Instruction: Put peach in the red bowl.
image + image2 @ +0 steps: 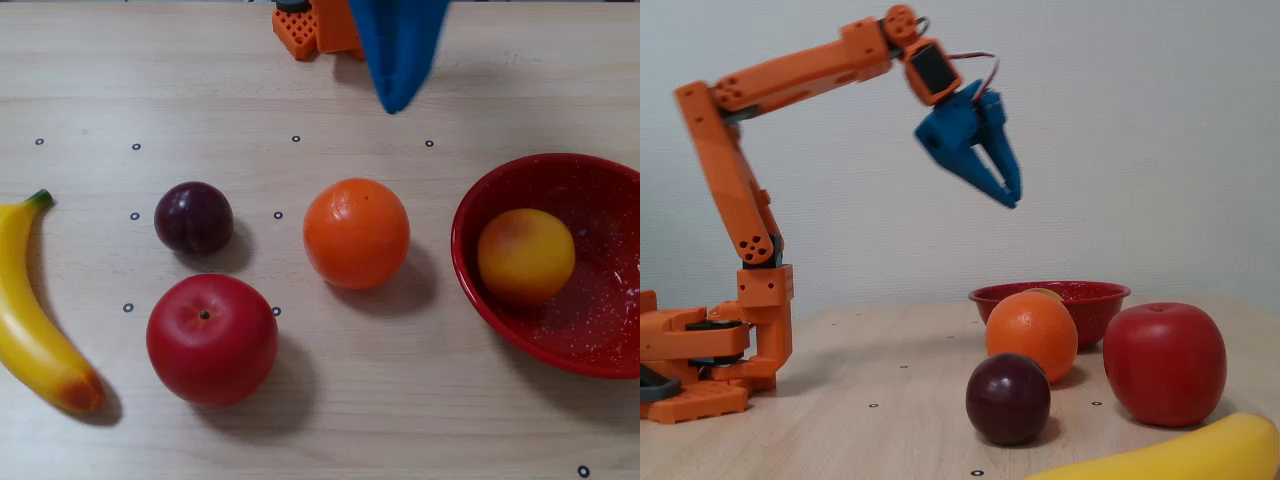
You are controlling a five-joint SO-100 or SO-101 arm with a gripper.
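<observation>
Since the peach point(525, 255) is already lying inside the bowl point(600, 345), right of the orange point(357, 233), the task is looking finished; the empty claw point(1008, 195) is hanging closed, high above the tabletop point(400, 430)

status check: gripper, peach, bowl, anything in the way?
Gripper raised clear of the table, shut, empty. Peach sits inside red bowl. Orange beside the bowl, not blocking.
</observation>
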